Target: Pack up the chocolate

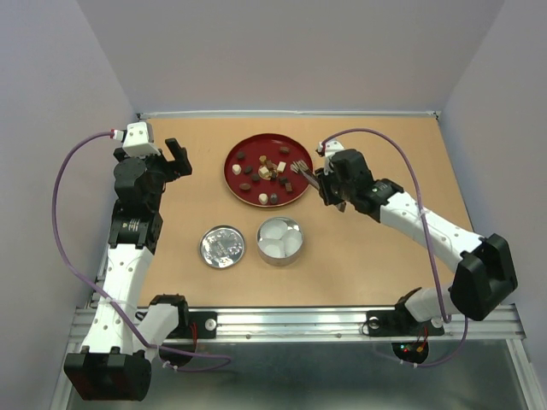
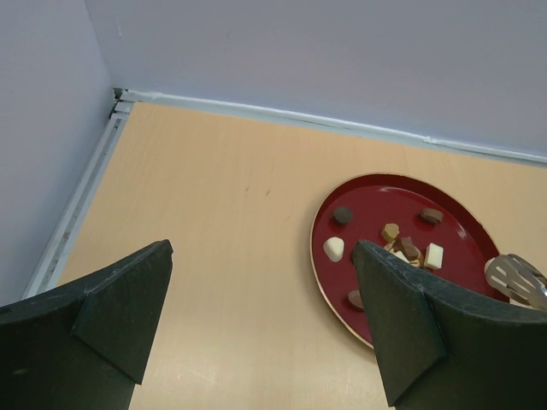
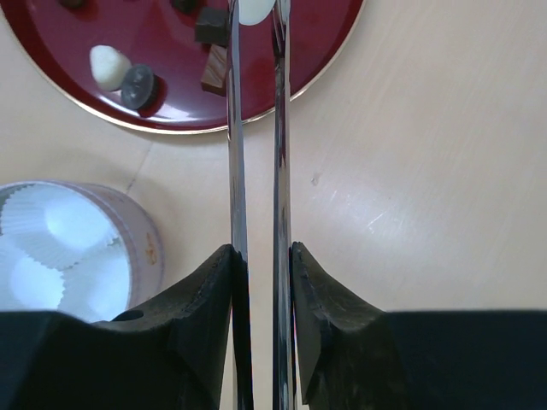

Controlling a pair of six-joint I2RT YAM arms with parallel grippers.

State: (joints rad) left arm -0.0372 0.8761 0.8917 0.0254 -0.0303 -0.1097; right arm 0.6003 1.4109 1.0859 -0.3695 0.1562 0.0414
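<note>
Right wrist: right hand [image 3: 262, 256] clamps tongs [image 3: 236, 128], tips over red plate [image 3: 51, 43]; left hand [image 2: 262, 248] spread wide.

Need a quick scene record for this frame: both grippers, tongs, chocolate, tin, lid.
left gripper: open, empty, above the table, left of the plate
right gripper: shut on tongs
tongs: tips over plate, a cream piece apparently between them
chocolate: on plate, none seen in tin
tin: open, near side of plate, paper cups look empty
lid: flat on table, left of tin
</note>
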